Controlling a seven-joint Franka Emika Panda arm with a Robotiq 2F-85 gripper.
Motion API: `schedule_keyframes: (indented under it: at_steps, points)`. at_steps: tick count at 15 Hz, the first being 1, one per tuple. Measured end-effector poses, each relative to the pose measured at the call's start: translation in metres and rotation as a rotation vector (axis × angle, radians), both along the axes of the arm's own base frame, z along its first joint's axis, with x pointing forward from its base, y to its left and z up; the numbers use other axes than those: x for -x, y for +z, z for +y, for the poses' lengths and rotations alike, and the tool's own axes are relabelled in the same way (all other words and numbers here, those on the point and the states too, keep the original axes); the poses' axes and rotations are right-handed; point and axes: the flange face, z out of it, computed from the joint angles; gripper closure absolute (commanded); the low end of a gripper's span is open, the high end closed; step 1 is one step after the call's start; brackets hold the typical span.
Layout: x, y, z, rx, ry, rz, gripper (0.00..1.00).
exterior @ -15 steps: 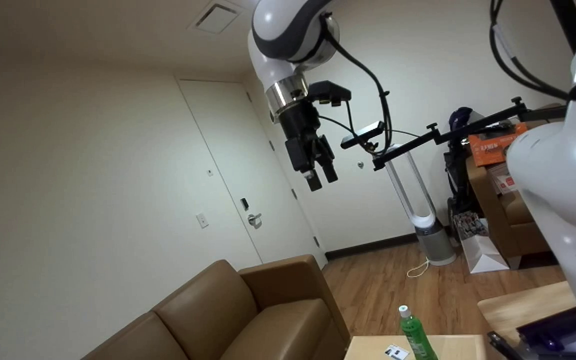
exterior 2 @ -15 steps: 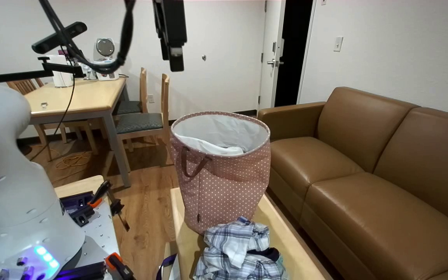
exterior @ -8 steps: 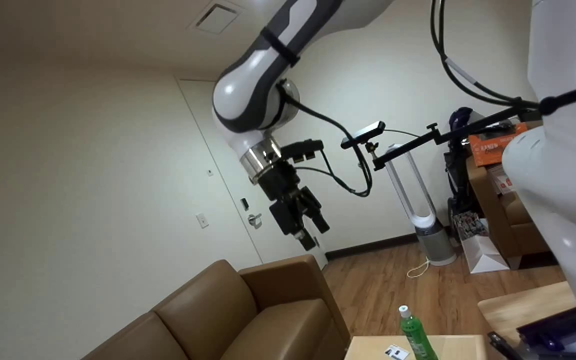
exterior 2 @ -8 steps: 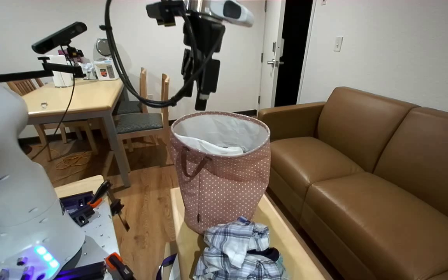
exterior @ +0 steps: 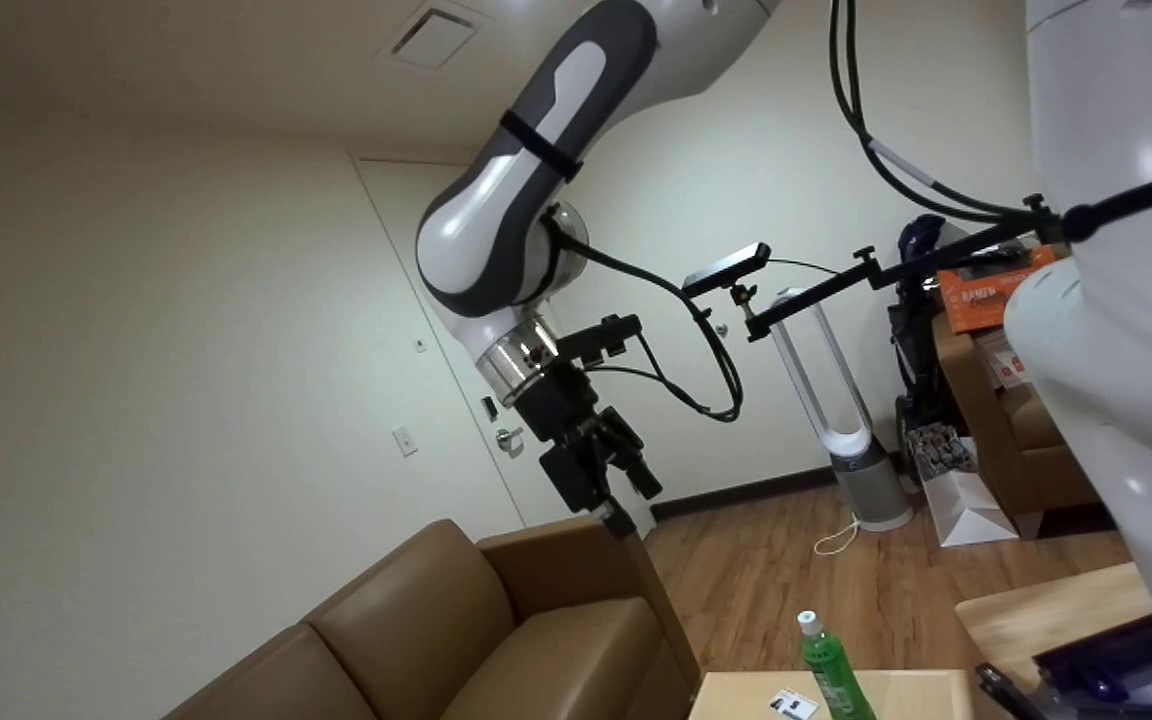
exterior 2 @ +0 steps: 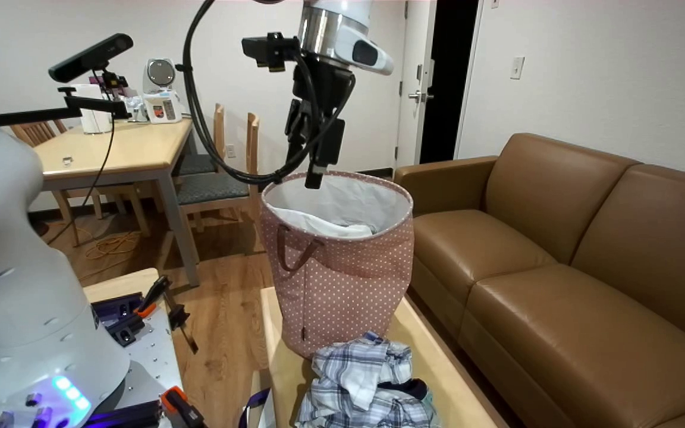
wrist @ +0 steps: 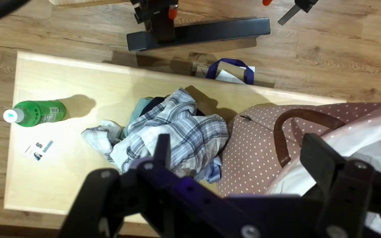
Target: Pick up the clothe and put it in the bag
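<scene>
The cloth is a crumpled blue, grey and white plaid pile (exterior 2: 360,380) with darker and teal fabric beneath. It lies on the light wood table, and shows in the wrist view (wrist: 184,129). The bag (exterior 2: 342,291) is a tall pink hamper with white dots, standing beside the cloth; it also shows in the wrist view (wrist: 250,155). White fabric lies inside its opening. My gripper (exterior 2: 299,172) is open and empty, high near the bag's rim. In the wrist view its fingers (wrist: 236,142) are wide apart, above cloth and bag. It shows too in an exterior view (exterior: 634,503), where cloth and bag are out of view.
A green bottle (wrist: 43,112) and a small card (wrist: 39,150) are on the table's (wrist: 61,185) far end from the bag. A brown sofa (exterior 2: 533,273) runs alongside. A paper bag with purple handles (wrist: 232,71) stands below the table edge. A camera on a boom (exterior 2: 90,58) stands nearby.
The arm has swung and come down. My gripper has dropped from high up to near the bag's rim, moving right in the exterior view with the bag. Cloth and bag have not moved.
</scene>
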Motion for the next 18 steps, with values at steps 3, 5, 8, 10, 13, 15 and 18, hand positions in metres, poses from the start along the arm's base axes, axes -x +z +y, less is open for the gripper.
schedule_keyframes:
  at_steps: [3,5,8,10,13,15,18]
  points:
    - [-0.005,-0.011,0.002,-0.008,-0.006,-0.035,0.0]
    - [-0.006,-0.045,0.008,-0.051,-0.035,-0.045,0.0]
    - [0.005,-0.121,0.021,-0.117,-0.104,-0.026,0.0]
    - [0.017,-0.168,0.029,-0.134,-0.143,0.0,0.0]
    - [0.026,-0.219,0.036,-0.092,-0.192,0.023,0.0]
    - [0.029,-0.238,0.041,-0.089,-0.184,0.065,0.0]
    - [0.027,-0.243,0.042,-0.088,-0.18,0.076,0.0]
